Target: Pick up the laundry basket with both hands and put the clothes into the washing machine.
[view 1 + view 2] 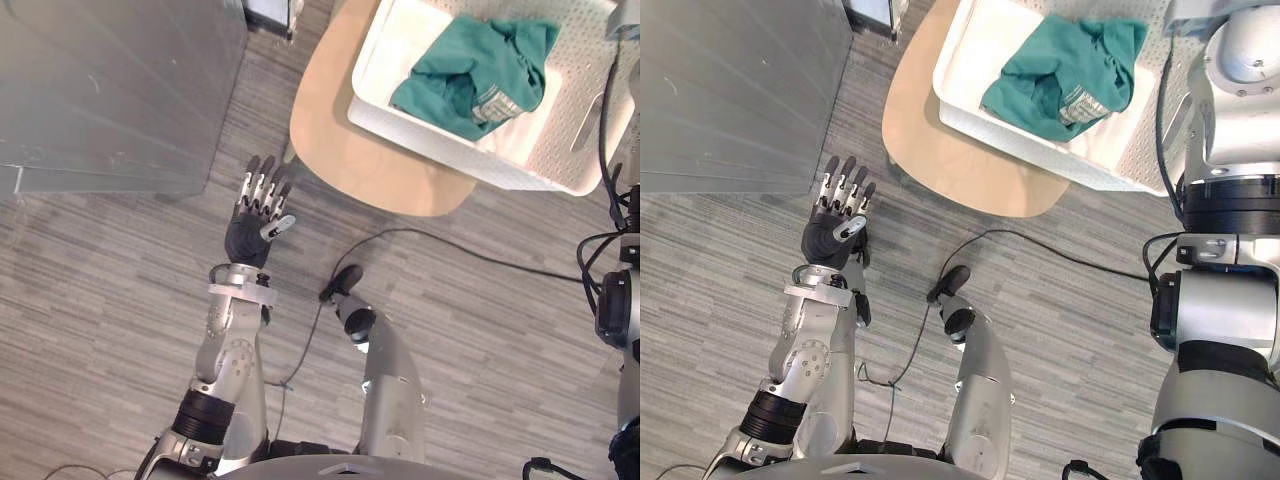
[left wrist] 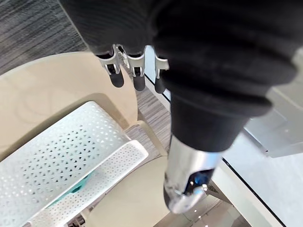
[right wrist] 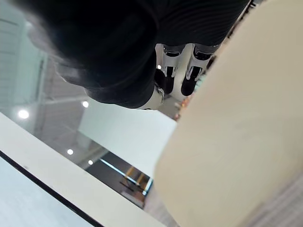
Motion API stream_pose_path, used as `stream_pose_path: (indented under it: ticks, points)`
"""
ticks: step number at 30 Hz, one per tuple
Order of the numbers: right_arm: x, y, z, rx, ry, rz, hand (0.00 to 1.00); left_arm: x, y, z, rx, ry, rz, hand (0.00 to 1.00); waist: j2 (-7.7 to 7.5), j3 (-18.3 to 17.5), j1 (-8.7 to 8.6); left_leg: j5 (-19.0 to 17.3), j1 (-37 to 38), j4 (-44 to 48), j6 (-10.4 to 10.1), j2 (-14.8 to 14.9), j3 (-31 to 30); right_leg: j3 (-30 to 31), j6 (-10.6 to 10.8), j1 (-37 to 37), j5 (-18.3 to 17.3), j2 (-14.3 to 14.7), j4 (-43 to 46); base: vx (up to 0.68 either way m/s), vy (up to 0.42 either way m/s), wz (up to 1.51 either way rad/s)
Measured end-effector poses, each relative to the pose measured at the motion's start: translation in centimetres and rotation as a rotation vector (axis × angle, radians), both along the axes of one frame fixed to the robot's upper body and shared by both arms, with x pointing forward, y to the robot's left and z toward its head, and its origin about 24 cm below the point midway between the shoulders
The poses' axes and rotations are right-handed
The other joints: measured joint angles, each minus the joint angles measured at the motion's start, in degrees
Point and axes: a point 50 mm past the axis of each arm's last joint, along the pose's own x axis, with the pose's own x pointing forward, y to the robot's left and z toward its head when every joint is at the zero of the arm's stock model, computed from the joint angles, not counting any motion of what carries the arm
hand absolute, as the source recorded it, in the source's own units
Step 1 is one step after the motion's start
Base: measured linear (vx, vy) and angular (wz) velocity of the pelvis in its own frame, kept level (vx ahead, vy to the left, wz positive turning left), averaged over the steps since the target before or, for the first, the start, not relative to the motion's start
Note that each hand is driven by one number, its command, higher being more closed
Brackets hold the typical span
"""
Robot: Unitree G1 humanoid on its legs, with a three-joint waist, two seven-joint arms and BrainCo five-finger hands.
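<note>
A grey metal cabinet [image 1: 110, 90] stands on the far left. Beside it, the left robot hand [image 1: 255, 225] hovers over the wood-grain floor [image 1: 100, 300], fingers straight and spread, holding nothing. To its right, a round beige counter [image 1: 340, 140] carries the white perforated laundry basket [image 1: 400, 40], with crumpled green clothes [image 1: 470, 75] inside. The right robot hand [image 3: 193, 71] is raised beyond the basket, fingers straight and empty.
</note>
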Motion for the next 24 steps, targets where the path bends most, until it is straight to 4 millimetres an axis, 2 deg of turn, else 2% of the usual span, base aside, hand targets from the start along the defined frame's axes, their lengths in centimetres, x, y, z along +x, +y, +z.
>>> stream_pose_path:
  ticks: [3,4,7,11,16,20,24]
  points:
    - [0.7,0.3,-0.6,0.016,0.014,0.004,0.00,0.0,0.7,-0.5,0.033,0.017,0.019,0.00,-1.11,-2.0,0.06,0.3,1.7,-1.2,0.2,-0.2,0.3,0.9,0.2,0.6,-0.1,0.0,-0.1,0.07,-0.072,-0.05]
    - [2.1,0.7,-1.2,-0.002,0.077,-0.011,0.00,0.1,1.1,-0.8,0.063,0.025,0.023,0.00,-1.63,-2.5,0.05,0.5,2.3,-1.5,0.1,-0.3,0.4,1.7,0.1,0.6,-0.1,0.1,0.0,0.06,-0.078,-0.12]
    - [4.5,0.8,-1.9,-0.055,0.214,-0.102,0.00,0.2,1.5,-1.2,0.093,0.042,0.029,0.00,-1.63,-2.5,0.05,0.6,2.8,-1.5,0.1,-0.5,0.4,2.2,-0.1,0.6,0.0,0.3,0.0,0.03,-0.076,-0.10]
    - [7.4,-1.3,-3.8,-0.028,0.457,-0.206,0.00,0.2,2.0,-1.8,0.125,0.062,0.035,0.00,-1.61,-2.5,0.94,1.4,2.4,-2.5,-0.1,0.0,0.1,2.5,-0.3,0.1,1.2,1.7,-2.0,0.02,-0.069,-0.12]
    - [8.5,-2.8,-5.2,-0.059,0.629,-0.292,0.00,-0.1,1.4,-2.3,0.136,0.083,0.009,0.00,-1.52,-2.4,1.01,3.1,0.3,-6.9,-1.2,0.0,-1.5,1.9,0.4,-2.2,3.4,3.1,-5.7,0.04,-0.028,-0.06]
    - [9.1,-2.1,-6.3,-0.178,0.726,-0.310,0.00,-0.3,0.6,-2.2,0.109,0.088,-0.010,0.00,-1.39,-2.3,1.38,4.3,-3.0,-7.6,-0.4,-0.2,-1.9,0.9,0.4,-4.8,4.9,3.0,-6.6,0.07,0.006,0.01]
    - [9.7,-1.9,-7.8,-0.269,0.856,-0.290,0.00,-0.4,-0.4,-2.0,0.043,0.083,-0.048,0.00,-1.40,-2.3,2.11,4.4,-5.6,-7.3,-0.3,-0.3,-2.6,-0.3,0.0,-6.5,4.6,2.9,-6.6,0.05,-0.014,0.09]
